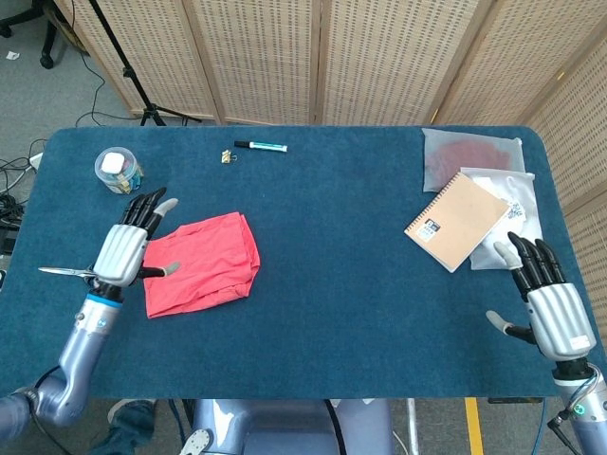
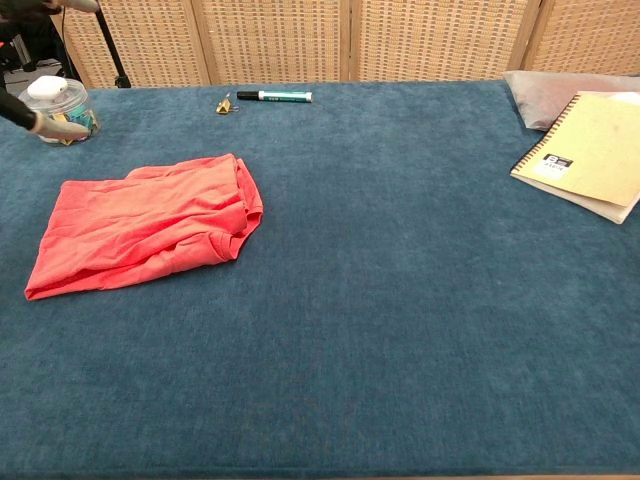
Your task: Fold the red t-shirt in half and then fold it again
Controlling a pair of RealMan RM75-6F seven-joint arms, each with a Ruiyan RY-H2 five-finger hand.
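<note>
Folded red t-shirt [image 1: 201, 263] lies flat (left hand [image 1: 125, 251] seemingly empty beside it).

The left hand [image 1: 123, 252] has a silver-grey ribbed metal back, glossy black fingers [image 1: 144, 207] and pale grey tips. Its thumb is black with a light tip. A bright blue ring marks the wrist, behind which a smooth silver-blue forearm [image 1: 76, 355] runs back with a thin black cable alongside. The right hand [image 1: 550, 303] matches it: silver back plate, black fingers [image 1: 533, 260], a grey-tipped thumb, a dark wrist collar and a silver forearm segment carrying thin wires.
</note>
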